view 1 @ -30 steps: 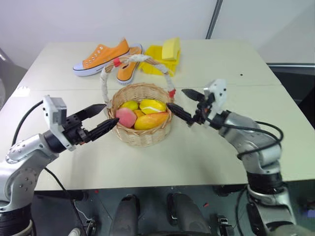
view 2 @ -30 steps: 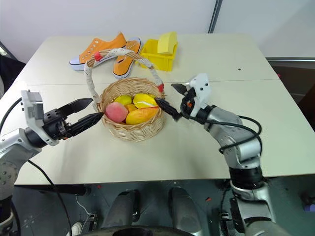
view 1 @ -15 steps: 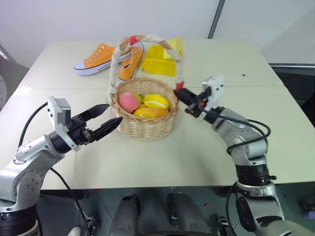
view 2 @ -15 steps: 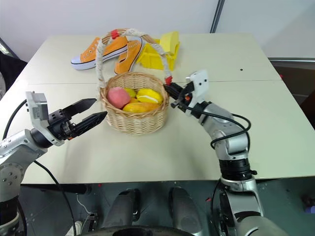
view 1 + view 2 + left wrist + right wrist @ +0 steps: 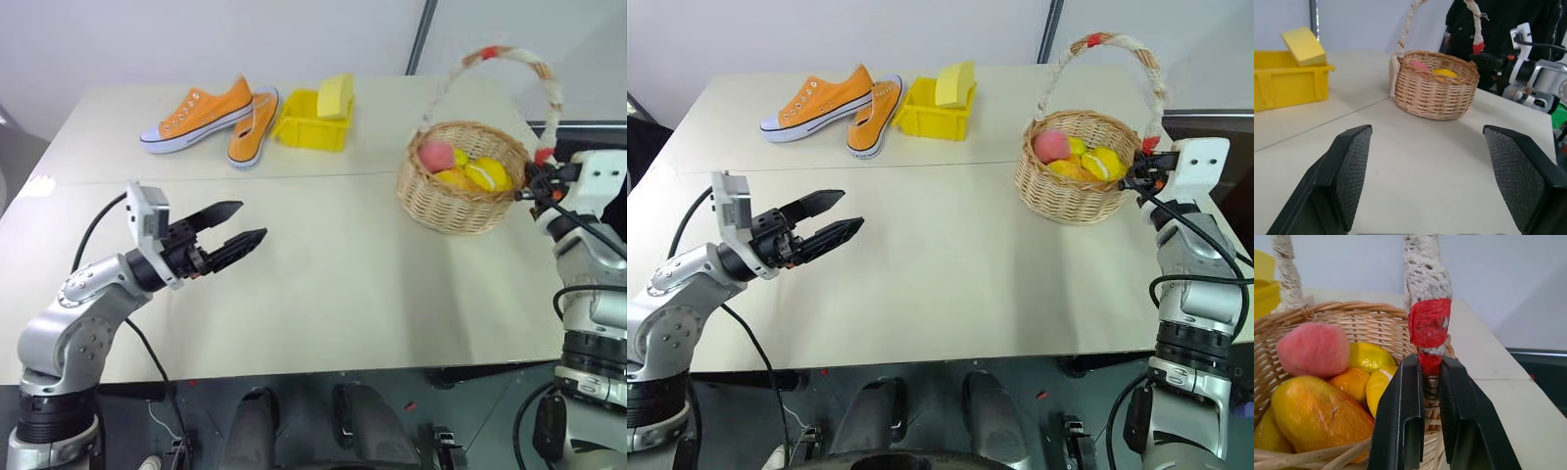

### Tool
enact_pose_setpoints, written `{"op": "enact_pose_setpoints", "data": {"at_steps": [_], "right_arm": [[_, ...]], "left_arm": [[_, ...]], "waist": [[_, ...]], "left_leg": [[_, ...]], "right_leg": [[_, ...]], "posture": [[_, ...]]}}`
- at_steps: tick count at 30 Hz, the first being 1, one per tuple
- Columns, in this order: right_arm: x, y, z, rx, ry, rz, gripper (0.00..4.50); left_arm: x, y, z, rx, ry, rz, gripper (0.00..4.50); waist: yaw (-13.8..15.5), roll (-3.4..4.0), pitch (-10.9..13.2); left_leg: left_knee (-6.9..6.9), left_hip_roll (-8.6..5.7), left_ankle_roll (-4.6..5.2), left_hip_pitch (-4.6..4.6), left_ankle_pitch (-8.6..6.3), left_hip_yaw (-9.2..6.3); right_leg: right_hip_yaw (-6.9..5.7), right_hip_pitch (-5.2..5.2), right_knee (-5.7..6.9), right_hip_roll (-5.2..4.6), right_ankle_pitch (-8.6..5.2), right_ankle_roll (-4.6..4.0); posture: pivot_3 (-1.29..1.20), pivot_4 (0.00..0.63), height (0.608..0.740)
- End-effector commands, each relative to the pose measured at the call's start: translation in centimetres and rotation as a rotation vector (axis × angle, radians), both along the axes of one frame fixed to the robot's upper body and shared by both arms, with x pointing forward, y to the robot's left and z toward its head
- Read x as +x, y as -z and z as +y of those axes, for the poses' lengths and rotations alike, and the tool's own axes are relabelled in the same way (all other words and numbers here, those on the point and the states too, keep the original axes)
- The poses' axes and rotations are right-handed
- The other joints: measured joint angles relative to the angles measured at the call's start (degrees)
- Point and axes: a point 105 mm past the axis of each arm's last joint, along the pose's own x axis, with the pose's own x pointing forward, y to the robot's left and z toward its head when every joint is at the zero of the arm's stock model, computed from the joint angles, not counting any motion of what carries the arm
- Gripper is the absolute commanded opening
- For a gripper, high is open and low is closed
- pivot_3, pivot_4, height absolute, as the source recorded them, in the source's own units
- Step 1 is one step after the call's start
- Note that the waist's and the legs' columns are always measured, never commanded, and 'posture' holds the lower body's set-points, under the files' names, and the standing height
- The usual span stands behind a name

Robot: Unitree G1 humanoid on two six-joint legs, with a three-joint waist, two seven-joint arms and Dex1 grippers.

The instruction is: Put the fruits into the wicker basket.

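Left gripper (image 5: 240, 224): jaws apart, empty, at 8 o'clock on the beige table (image 5: 343, 284).
Right gripper (image 5: 1431, 382): jaws clamped on wicker basket (image 5: 460, 186) rim at handle base, 3 o'clock.
Fruits: peach (image 5: 1313, 349), mango (image 5: 1317, 416) and yellow ones, all inside; none loose, task judged essentially complete.
At 12 o'clock: orange sneakers (image 5: 211, 113), yellow bin (image 5: 312, 130), sponge (image 5: 338, 95).
White wall beyond.

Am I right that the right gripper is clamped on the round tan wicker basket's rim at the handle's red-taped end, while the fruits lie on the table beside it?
Not quite: the fruits lie inside the round tan wicker basket, as the right wrist view shows. The right gripper is indeed clamped on its rim at the handle's red-taped end.
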Motion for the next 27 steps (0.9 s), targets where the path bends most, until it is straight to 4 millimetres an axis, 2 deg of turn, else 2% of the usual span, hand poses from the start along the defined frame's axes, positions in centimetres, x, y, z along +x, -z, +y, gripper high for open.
{"op": "enact_pose_setpoints", "data": {"at_steps": [1,5,10,13,15,21,27], "right_arm": [[-0.8,-2.1,-0.1,0.013,-0.010,-0.081,1.92],[-1.9,-1.8,-0.7,-0.006,0.005,-0.077,4.01],[-4.2,-1.1,-0.6,0.040,-0.064,-0.091,4.01],[-5.5,-0.4,0.4,0.075,-0.163,-0.090,4.01],[-5.9,0.8,3.5,0.014,-0.336,-0.026,4.01],[-6.6,4.5,9.8,-0.076,-0.647,0.116,4.01],[-6.0,6.2,12.1,-0.090,-0.750,0.153,4.01]], "left_arm": [[0.0,-0.8,-0.3,0.000,0.012,-0.044,3.89],[0.3,-0.4,0.4,0.002,-0.035,-0.024,3.89],[1.0,1.6,2.8,0.071,-0.179,0.050,3.89],[1.4,2.4,5.7,0.092,-0.331,0.053,3.89],[1.5,3.7,8.2,0.124,-0.457,0.080,3.89],[0.4,6.6,10.9,0.135,-0.616,0.125,3.89],[-1.0,8.2,11.3,0.139,-0.653,0.149,3.89]], "waist": [[-0.2,0.00,0.0],[-0.2,0.00,0.0],[-0.1,0.00,0.0],[-0.3,0.00,0.0],[-0.4,0.01,0.0],[-0.3,0.01,0.0],[0.1,-0.05,0.0]], "left_leg": [[0.00,0.00,0.00,0.00,0.00,0.00],[0.00,0.00,0.00,0.00,0.00,0.04],[0.00,0.00,0.01,0.00,-0.01,0.07],[0.00,0.01,0.01,0.02,-0.01,0.09],[0.00,0.02,0.01,0.05,-0.01,0.12],[-0.04,0.03,0.03,0.12,-0.02,0.22],[-0.01,-0.01,0.02,0.04,-0.03,0.29]], "right_leg": [[0.01,0.00,0.00,0.00,0.01,0.02],[0.06,0.00,-0.01,0.00,0.00,0.05],[0.09,0.00,-0.01,-0.02,-0.01,0.07],[0.11,0.00,-0.01,-0.02,-0.08,-0.05],[0.13,0.00,-0.01,-0.01,-0.10,-0.06],[0.17,0.01,-0.01,-0.06,-0.16,0.00],[0.18,0.01,-0.13,-0.15,-0.09,-0.14]], "posture": [[0.00,0.150,0.740],[0.00,0.150,0.740],[0.00,0.150,0.740],[0.00,0.150,0.740],[0.00,0.150,0.740],[0.00,0.150,0.740],[0.00,0.150,0.740]]}}
